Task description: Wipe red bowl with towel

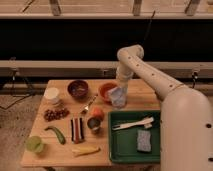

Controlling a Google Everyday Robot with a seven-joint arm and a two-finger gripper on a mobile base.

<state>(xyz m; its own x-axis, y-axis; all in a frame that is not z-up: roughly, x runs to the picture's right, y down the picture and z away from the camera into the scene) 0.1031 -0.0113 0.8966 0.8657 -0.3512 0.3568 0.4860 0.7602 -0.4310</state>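
One arm reaches from the robot's white body at the right, out over the far side of the wooden worktop [145, 95], and bends down so that the gripper [120, 90] hangs just right of the red bowl [105, 90]. A pale blue-grey towel [117, 98] droops from it in a crumpled bunch. The fingers seem clenched on the towel's upper part, though the cloth covers most of them. The towel's lower edge reaches the worktop, or nearly so, beside the bowl's right rim and overlapping it a little.

The red bowl stands upright on the far half of the worktop, about the middle. Left of it is a dark bowl [78, 89], and further left a white cup [51, 94]. A spoon [89, 104] lies slantwise between the two bowls, nearer the viewer. A cluster of dark red fruit [55, 114] lies near the left edge. An orange-red fruit [97, 113] sits just beyond a small can [93, 123]. Left of the can lies a dark striped packet [76, 129], then a green pepper [55, 134]. A lime-green round thing [34, 144] rests at the near left corner, and a yellow item [86, 149] lies on the near edge.

A green tray [120, 150] fills the near right of the worktop. It holds a white utensil [132, 123] and a grey-blue sponge [144, 140].
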